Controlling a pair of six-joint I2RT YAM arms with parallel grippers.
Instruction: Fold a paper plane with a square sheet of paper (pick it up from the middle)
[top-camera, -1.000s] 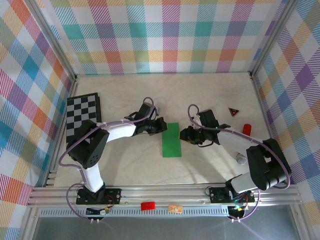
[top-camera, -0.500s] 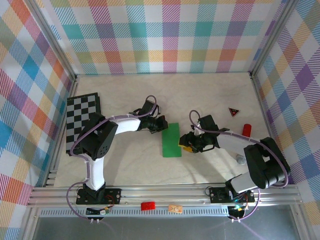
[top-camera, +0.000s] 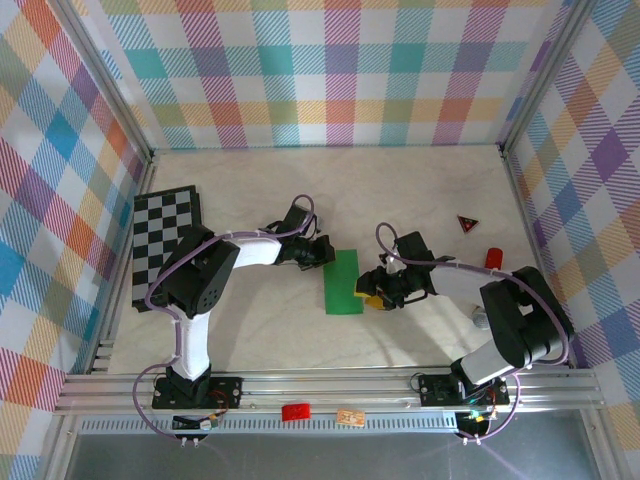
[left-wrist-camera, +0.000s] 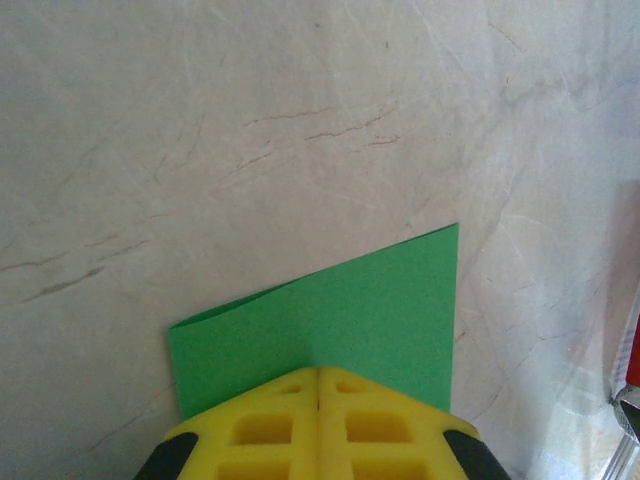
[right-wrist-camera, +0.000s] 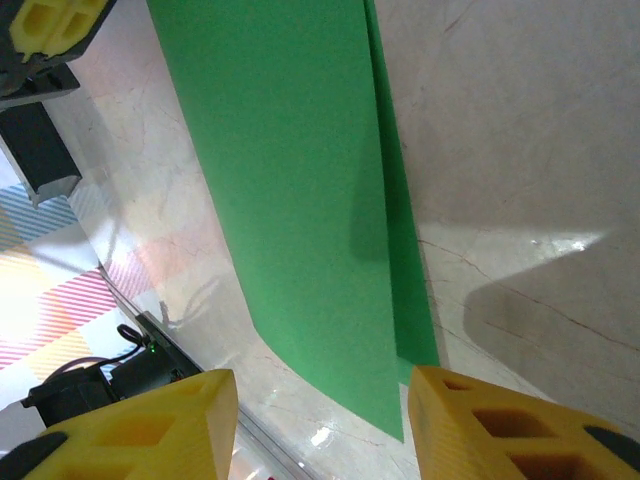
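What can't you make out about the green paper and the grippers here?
- Left wrist view: the folded bright green paper sheet runs behind the shut left gripper; pinched or merely pressed, unclear.
- Right wrist view: paper's far end cut off by the top edge.
- Top view: right gripper too small to judge contact.

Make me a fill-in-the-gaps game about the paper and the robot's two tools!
1. The paper lying on the table is coloured ___.
2. The left tool is ___, its yellow tips pressed together.
3. The right tool is ___, with a wide gap between its yellow tips.
4. The checkered board lies on the ___ side of the table.

Missing words: green; shut; open; left.
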